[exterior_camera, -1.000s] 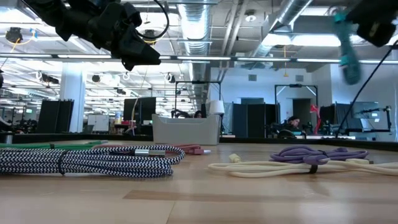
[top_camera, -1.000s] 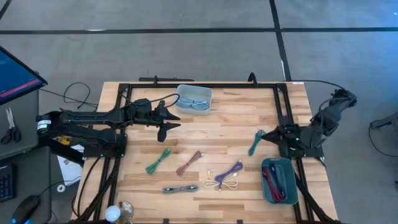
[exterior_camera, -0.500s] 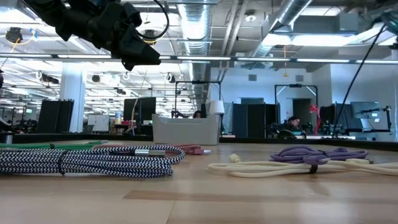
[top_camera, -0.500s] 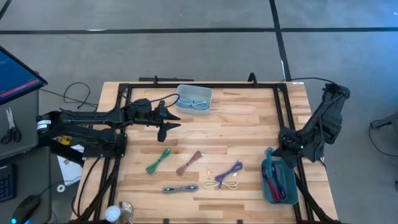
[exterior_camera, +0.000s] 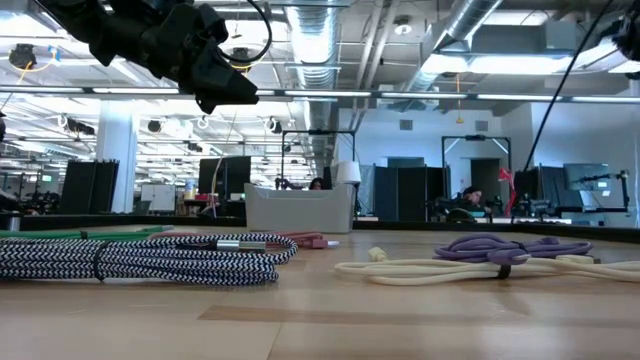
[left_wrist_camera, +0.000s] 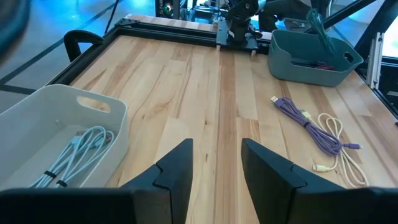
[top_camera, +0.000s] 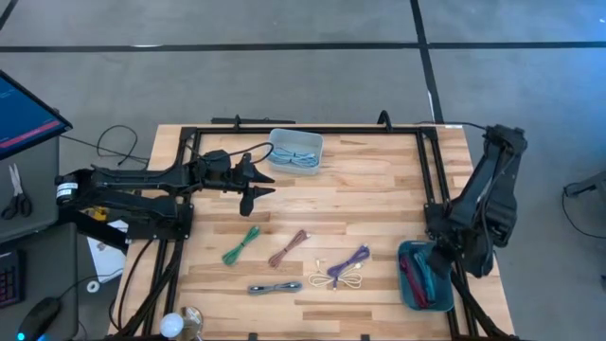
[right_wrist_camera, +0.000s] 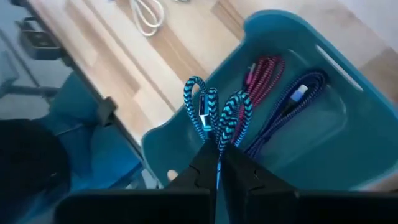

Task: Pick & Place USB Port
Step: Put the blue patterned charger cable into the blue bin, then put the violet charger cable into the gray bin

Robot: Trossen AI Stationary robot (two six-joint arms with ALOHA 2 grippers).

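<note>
Over the last second the right end effector (top_camera: pixel 437 268) has swung from the middle right of the surface, where it carried a teal braided cable (right_wrist_camera: pixel 214 115) in the air, down to the lower right of the high view, and it now hangs directly over the teal bin (top_camera: pixel 410 296). Its fingers are pinched shut on the cable, whose loops dangle just above the bin's open mouth in the right wrist view; a red cable (right_wrist_camera: pixel 264 73) and a dark blue cable (right_wrist_camera: pixel 292 102) already lie inside. The carry thus looks finished and only the release appears to remain, so this cable's placement is judged nearly done. The left end effector (top_camera: pixel 258 185) waits above the upper left-centre of the surface, close to the white bin (top_camera: pixel 295 139), its fingers parted and holding nothing. Other cables lie loose on the wooden surface (top_camera: pixel 360 189) in the lower centre of the high view: a green cable (top_camera: pixel 240 244), a brown-red cable (top_camera: pixel 287 248), a black-and-white cable (top_camera: pixel 275 287), a purple cable (top_camera: pixel 348 262) and a cream cable (top_camera: pixel 347 278) that it partly overlaps. None of these sits near the teal bin, and nothing blocks the drop; the only likely snag is a loop catching on the bin's rim as the fingers part.
</note>
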